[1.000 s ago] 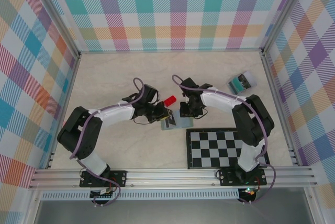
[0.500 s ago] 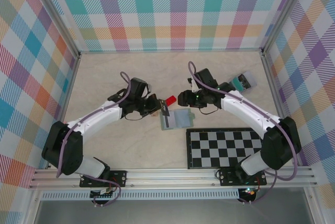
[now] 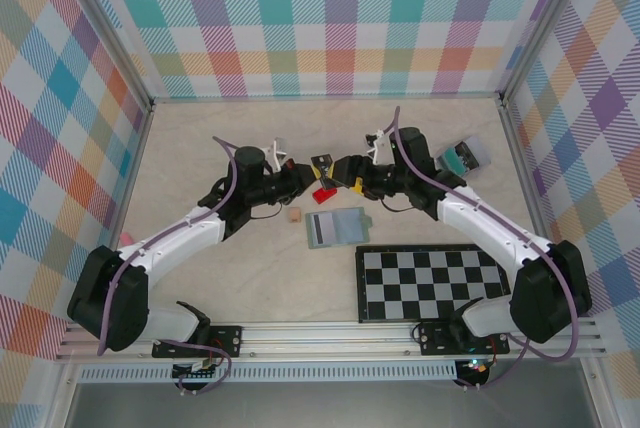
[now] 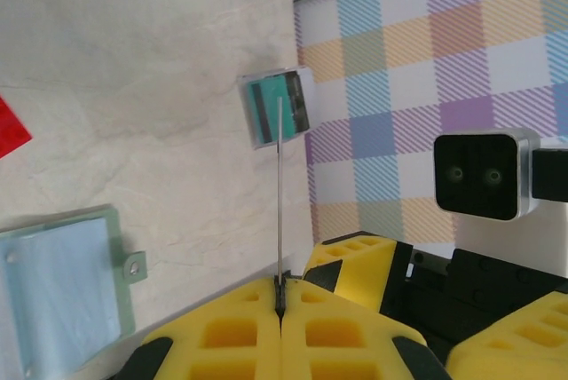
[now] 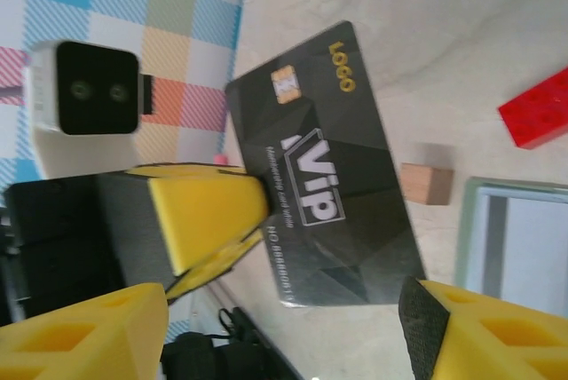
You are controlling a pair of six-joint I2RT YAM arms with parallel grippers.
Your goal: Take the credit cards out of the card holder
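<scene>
My left gripper (image 4: 280,298) is pinched tight on a black card (image 5: 324,167). From the left wrist I see the card edge-on, a thin line sticking out from between the two yellow fingers. From the right wrist I see its face, with a gold chip and the word "VIP" on it. The card is held up above the table.

My right gripper (image 3: 352,176) faces the left one, and the two are close together in the middle of the table. Its fingers are wide apart. The card sits in the gap between them, and I cannot tell if it touches either finger.

The card holder (image 3: 335,228) lies open and flat on the table, just in front of the two grippers and next to the far edge of the checkerboard (image 3: 430,283). Its blue-grey inside faces up.

A red block (image 3: 325,194) lies on the table below the card. A small wooden cube (image 3: 293,216) sits just left of the card holder. A clear box (image 3: 462,156) with teal things in it sits far off to the right.
</scene>
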